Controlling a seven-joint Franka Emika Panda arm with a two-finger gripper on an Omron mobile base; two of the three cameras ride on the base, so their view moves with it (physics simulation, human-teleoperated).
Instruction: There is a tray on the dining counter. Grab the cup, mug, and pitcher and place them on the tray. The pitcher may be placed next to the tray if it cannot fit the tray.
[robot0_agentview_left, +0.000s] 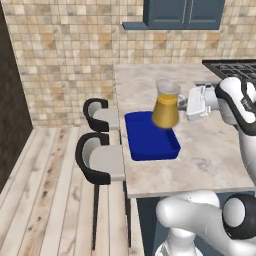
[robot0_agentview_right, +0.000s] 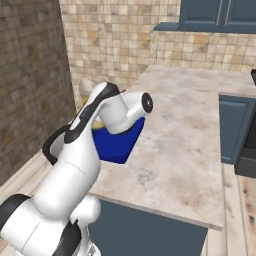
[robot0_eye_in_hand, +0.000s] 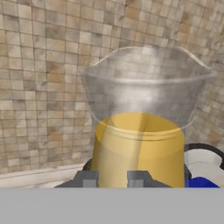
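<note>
Pitcher (robot0_agentview_left: 166, 105) pinched in gripper (robot0_agentview_left: 186, 106), hanging above tray (robot0_agentview_left: 150, 145) on dining counter (robot0_agentview_left: 210, 150). Step: placing pitcher. Next: lower upright onto tray, then release.

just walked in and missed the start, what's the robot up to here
The white arm is holding the pitcher in its gripper, jaws closed on its side, and has it lifted above the blue tray on the dining counter. The pitcher is upright, its lower part orange-yellow. The tray looks bare, and two bar stools stand alongside the counter.
</note>
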